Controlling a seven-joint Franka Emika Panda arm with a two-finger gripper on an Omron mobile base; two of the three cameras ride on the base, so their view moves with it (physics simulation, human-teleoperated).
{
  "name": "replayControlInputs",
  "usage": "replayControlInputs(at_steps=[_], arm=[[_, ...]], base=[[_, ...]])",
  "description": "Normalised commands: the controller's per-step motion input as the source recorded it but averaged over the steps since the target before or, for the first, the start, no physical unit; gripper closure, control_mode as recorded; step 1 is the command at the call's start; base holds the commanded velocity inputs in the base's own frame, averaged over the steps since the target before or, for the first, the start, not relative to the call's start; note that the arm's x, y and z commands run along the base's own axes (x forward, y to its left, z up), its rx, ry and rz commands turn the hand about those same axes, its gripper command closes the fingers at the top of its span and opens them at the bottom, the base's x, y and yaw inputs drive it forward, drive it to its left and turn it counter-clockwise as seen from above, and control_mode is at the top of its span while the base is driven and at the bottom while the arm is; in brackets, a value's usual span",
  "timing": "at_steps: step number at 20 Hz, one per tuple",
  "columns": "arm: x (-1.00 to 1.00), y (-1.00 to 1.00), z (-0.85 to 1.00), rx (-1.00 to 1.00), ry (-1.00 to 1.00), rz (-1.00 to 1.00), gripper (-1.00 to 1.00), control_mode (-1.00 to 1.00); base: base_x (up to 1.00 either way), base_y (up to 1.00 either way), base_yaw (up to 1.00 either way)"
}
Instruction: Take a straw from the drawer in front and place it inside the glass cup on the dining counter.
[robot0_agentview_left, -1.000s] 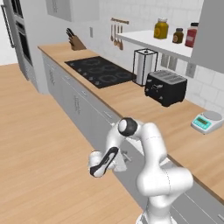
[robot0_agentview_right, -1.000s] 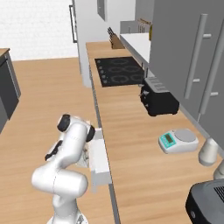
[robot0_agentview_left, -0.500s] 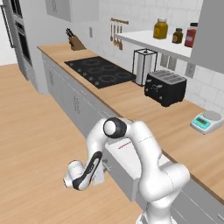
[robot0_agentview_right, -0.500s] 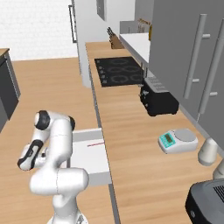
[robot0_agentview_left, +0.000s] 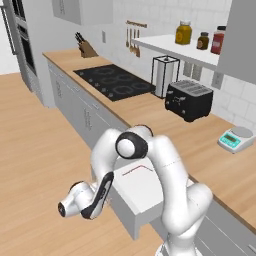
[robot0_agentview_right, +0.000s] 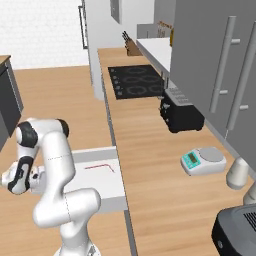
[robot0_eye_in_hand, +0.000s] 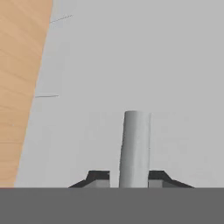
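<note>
Drawer (robot0_agentview_left: 145, 192) pulled further open, straw (robot0_agentview_left: 136, 169) inside, no writing

Glossy white rounded arm (robot0_agentview_left: 165, 165), dark joints, black fingertips (robot0_eye_in_hand: 98, 177)

worktop (robot0_agentview_left: 165, 125): light matt wood | drawer (robot0_agentview_left: 145, 192): smooth matt white inside | handle (robot0_eye_in_hand: 134, 148): brushed silver metal | toaster (robot0_agentview_left: 189, 100): glossy black

Wood-plank floor (robot0_agentview_left: 35, 145), light-grey base cabinets (robot0_agentview_left: 75, 102) under a wood counter (robot0_agentview_left: 200, 145) along the white tiled wall (robot0_agentview_left: 150, 20). On the counter: black cooktop (robot0_agentview_left: 115, 80) at 11 o'clock, black toaster (robot0_agentview_left: 192, 100) at 1, knife block (robot0_agentview_left: 86, 47) far back, teal scale (robot0_agentview_left: 235, 139) at 3. White shelf (robot0_agentview_left: 175, 47) with jars (robot0_agentview_left: 183, 32) above, hanging utensils (robot0_agentview_left: 132, 42) on the wall.
</note>
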Motion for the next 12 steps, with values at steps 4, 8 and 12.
replayControlInputs(at_steps=[4,8,12], arm=[[-0.06,0.49,0.07,0.42,-0.05,0.23,-1.00,-1.00],[-0.10,0.34,0.74,0.37,-0.29,0.07,-1.00,-1.00],[0.00,0.66,1.00,0.13,-0.43,0.00,-1.00,-1.00]], base=[[0.00,0.00,0.00],[0.00,0.00,0.00],[0.00,0.00,0.00]])
